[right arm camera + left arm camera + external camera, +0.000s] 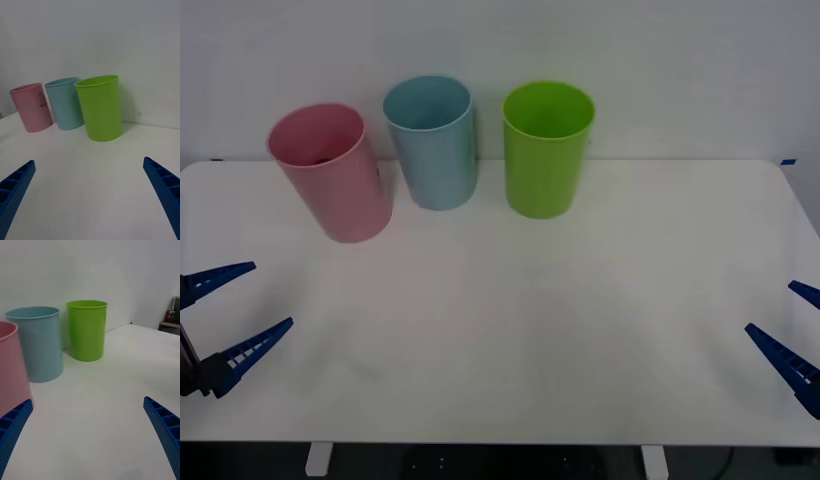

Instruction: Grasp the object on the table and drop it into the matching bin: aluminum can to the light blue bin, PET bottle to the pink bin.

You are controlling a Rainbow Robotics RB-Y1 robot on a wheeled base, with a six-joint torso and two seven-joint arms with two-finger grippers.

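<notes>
My left pincer (220, 320) hangs over the near left edge of the table (580, 330), its blue fingers (13, 427) spread wide with nothing between them. My right pincer (795, 335) sits at the near right edge, fingers (165, 187) just as far apart and holding nothing. Three bins stand in a row at the far side: the pink bin (330, 175) on the left, the light blue bin (435, 145) just beside it, and the green bin (547, 150) near that one. Something dark shows just inside the pink bin's rim in the front view, but I cannot tell whether it is the bottle. From my left wrist the pink bin (11, 367) is the closest.
</notes>
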